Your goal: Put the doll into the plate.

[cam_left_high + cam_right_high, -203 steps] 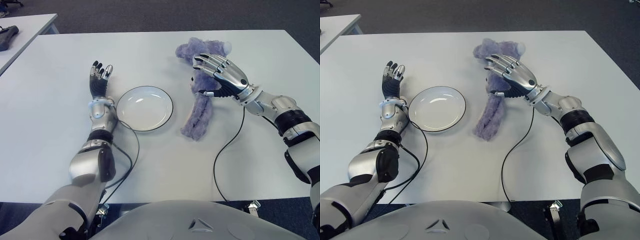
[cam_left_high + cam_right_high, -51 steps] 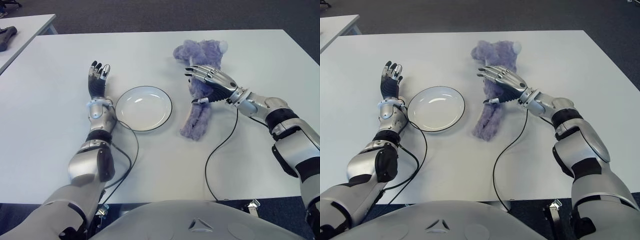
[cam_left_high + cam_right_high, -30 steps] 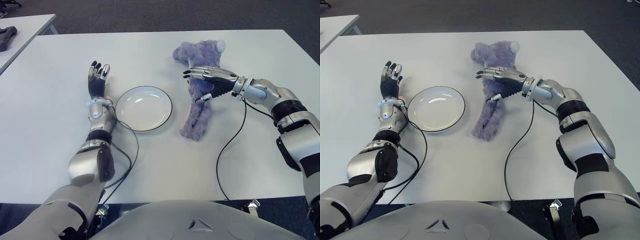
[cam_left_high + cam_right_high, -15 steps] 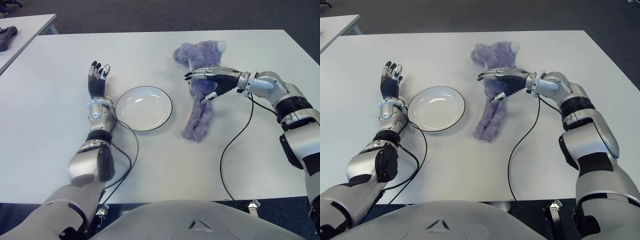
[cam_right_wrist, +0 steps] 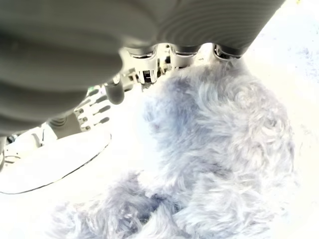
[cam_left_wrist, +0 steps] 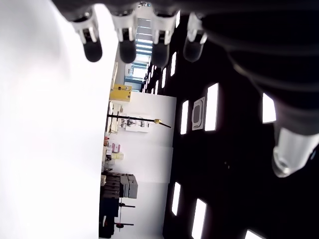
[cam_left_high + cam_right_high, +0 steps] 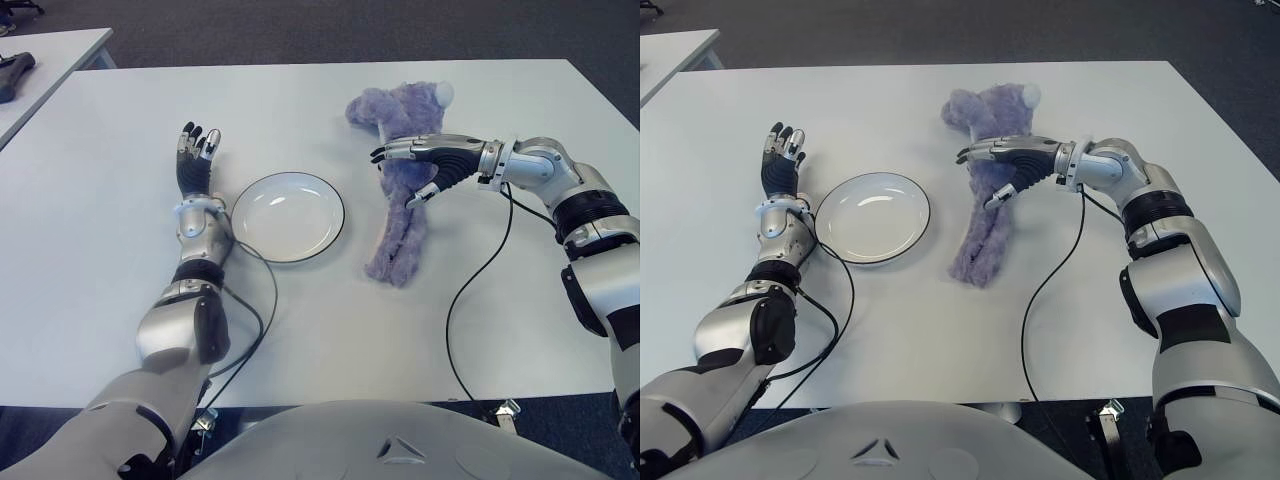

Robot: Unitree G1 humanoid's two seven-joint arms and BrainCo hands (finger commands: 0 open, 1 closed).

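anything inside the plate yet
No. The plate shows only its bare white bowl. The doll lies on the table right of it, under the right hand, fingers spread.

One purple doll (image 7: 402, 170), one white plate (image 7: 288, 217), two white tables (image 7: 300, 320), two robot hands.

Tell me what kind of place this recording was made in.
Probably an office or lab: a plain white table, dark carpet floor, a second white table alongside.
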